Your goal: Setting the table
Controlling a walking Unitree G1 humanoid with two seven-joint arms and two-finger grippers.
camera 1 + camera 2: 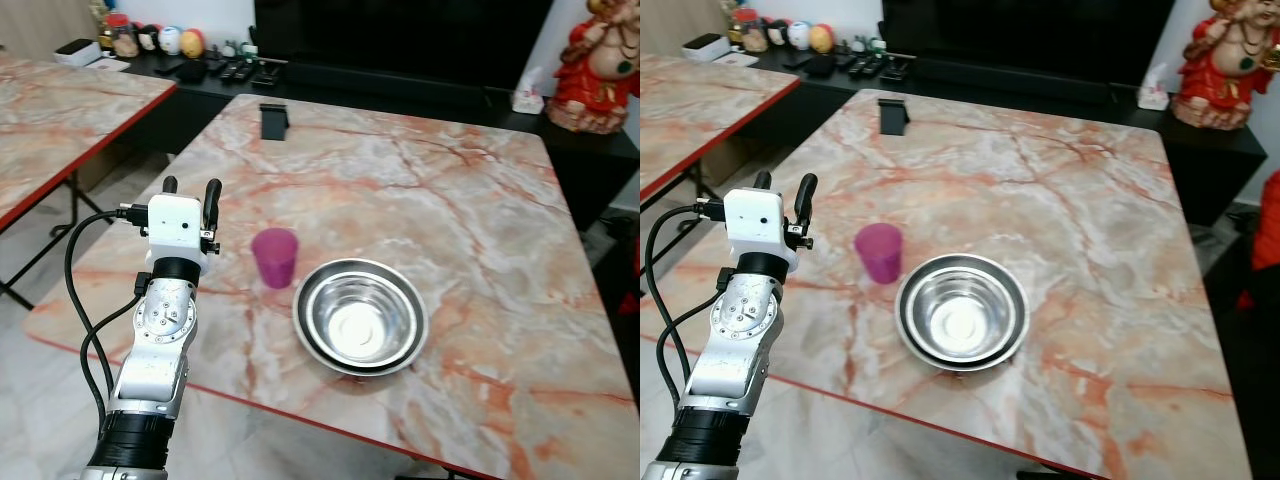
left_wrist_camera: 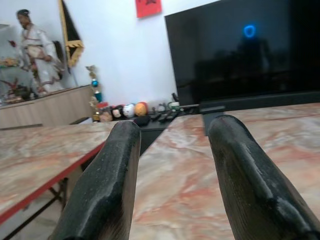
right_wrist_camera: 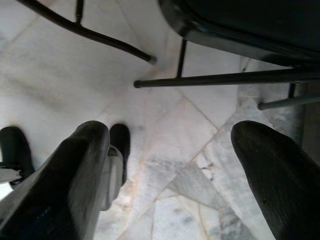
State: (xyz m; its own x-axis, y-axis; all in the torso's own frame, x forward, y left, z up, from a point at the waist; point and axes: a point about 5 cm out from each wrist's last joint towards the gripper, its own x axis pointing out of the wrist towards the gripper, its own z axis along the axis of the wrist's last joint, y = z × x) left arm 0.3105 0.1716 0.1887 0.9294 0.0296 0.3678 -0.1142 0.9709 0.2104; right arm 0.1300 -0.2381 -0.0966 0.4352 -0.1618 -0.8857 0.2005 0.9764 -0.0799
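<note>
- Over the near left part of the pink-veined marble table with red edging (image 1: 480,200), the left gripper (image 1: 191,187) is raised on its silver arm (image 1: 160,340), its two black fingers (image 2: 107,185) spread apart with nothing between them.
- Just beside it, toward the table's middle, stands a small translucent purple plastic cup (image 1: 275,257), upright on the tabletop and apart from the fingers.
- Next to the cup, on the side away from the gripper, a round stainless-steel bowl (image 1: 360,315) sits near the front edge; cup and bowl are close, but whether they touch cannot be told.
- At the far edge of the table a small black stand-like object (image 1: 274,120) stands alone, well apart from the cup.
- The left wrist view looks level across the marble to a large dark television screen (image 2: 240,50), a row of small trinkets (image 2: 127,110) on the low cabinet, and a second marble table (image 2: 45,150) beside the first; cup and bowl are outside it.
- The right gripper (image 3: 177,150) hangs low, fingers wide apart and empty, above pale stone floor tiles (image 3: 170,120) and black metal furniture legs (image 3: 220,78).
- The head views show a red seated figurine (image 1: 600,65) on the dark cabinet at the far right.
</note>
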